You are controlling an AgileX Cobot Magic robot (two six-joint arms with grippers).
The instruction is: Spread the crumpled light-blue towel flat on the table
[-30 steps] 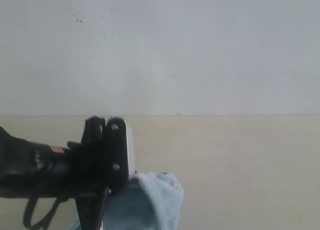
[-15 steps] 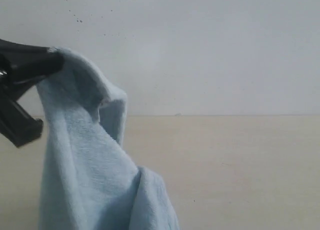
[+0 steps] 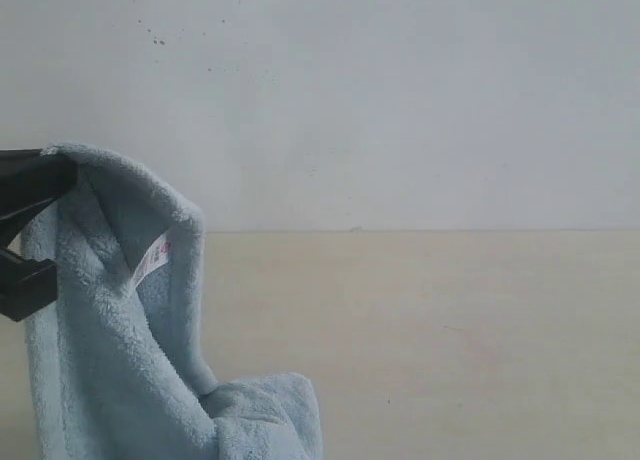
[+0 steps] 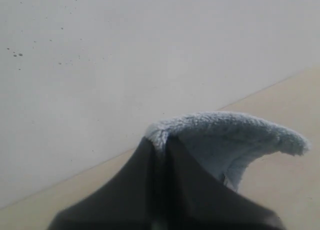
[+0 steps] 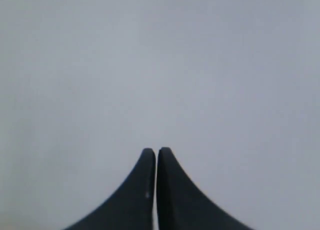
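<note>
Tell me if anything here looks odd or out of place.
Only the towel: it hangs bunched from the shut left claw, pinched at one edge, its lower end heaped on the table, white tag showing. The right claw is shut on nothing.

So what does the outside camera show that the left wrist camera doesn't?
Only the exterior view: the white tag with red print, and the towel hanging long, bunched at the bottom. Only the left wrist view: the left jaws, close up, shut on the towel's edge. Both: pale blue towel, beige table, speckled wall.
</note>
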